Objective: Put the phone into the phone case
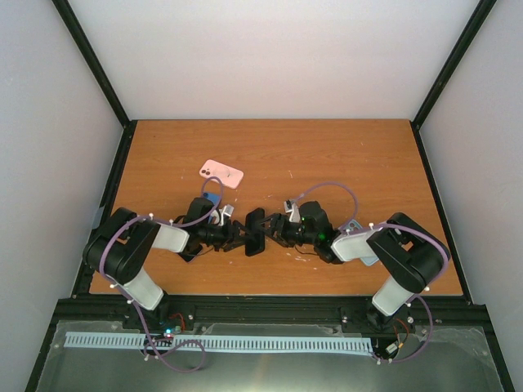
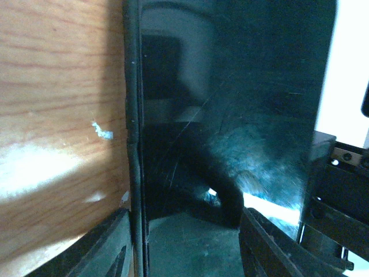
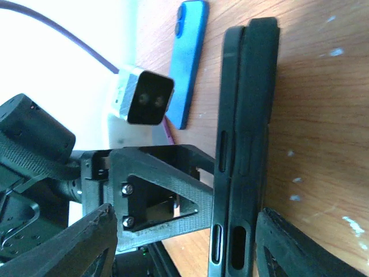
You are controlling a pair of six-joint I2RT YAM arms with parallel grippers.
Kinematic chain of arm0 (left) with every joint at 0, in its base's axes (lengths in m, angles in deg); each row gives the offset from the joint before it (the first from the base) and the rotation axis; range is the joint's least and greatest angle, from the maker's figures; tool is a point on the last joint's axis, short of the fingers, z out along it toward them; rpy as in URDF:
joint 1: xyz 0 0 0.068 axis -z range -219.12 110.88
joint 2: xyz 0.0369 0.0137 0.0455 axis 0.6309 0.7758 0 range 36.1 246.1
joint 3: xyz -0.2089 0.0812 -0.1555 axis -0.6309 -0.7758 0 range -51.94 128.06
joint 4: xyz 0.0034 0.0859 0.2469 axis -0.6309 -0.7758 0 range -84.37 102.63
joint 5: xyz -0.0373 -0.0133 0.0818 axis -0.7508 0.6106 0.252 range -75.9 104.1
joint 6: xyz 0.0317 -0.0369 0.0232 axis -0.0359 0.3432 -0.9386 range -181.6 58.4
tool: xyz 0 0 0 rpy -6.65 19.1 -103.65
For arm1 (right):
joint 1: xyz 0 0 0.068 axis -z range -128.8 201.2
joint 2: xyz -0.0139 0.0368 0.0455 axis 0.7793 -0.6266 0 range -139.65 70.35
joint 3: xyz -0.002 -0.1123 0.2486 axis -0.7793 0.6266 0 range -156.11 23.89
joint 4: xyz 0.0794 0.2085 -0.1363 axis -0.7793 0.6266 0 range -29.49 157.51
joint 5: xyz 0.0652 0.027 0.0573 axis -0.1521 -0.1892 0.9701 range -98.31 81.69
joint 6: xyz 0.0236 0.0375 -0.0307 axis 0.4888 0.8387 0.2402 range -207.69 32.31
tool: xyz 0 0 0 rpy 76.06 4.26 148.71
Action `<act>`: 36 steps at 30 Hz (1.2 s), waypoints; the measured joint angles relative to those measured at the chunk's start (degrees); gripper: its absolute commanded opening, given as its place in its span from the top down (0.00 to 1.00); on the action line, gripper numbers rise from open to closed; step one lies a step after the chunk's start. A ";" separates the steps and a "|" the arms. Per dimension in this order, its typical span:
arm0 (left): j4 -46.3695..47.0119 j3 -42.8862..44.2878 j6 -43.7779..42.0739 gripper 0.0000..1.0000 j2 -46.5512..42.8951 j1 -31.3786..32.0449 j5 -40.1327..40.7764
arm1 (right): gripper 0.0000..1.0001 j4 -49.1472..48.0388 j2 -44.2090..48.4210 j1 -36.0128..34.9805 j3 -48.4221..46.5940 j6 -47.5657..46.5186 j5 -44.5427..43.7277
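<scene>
A black phone [image 1: 255,233] stands on its edge at mid-table, pressed against a black case. In the right wrist view the phone [image 3: 222,115] is the thin slab with buttons and slots, and the case [image 3: 259,86] lies against its right side. In the left wrist view the glossy screen [image 2: 242,86] fills the frame, with the case rim [image 2: 131,115] along its left. My left gripper [image 1: 243,235] [image 2: 184,248] is open, and one finger [image 3: 173,190] touches the screen face. My right gripper [image 1: 270,230] [image 3: 184,242] is open and straddles the phone and case.
A pink phone [image 1: 221,172] lies behind the left arm. A blue phone [image 1: 212,198] [image 3: 189,63] lies beside the left wrist. A grey device [image 1: 353,227] lies partly under the right arm. Black frame posts and white walls ring the wooden table [image 1: 327,155].
</scene>
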 measured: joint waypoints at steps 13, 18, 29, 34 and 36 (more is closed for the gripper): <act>-1.90 -0.55 -0.11 0.47 -1.68 0.26 0.94 | 0.48 -9.49 -4.76 -0.46 1.31 3.67 4.24; -1.84 -0.61 -0.11 0.47 -1.70 0.37 0.96 | 0.67 -11.19 -7.06 -0.52 1.66 4.50 5.18; -1.84 -0.66 -0.11 0.47 -1.70 0.37 1.07 | 0.92 -8.33 -6.62 -0.50 2.01 2.78 3.76; -1.44 -0.85 -0.11 0.48 -1.70 0.35 1.09 | 0.76 -6.08 -5.84 -0.50 1.99 1.29 2.91; -1.44 -0.85 -0.11 0.48 -1.70 0.35 1.09 | 0.69 -4.22 -5.40 -0.50 1.73 0.63 2.40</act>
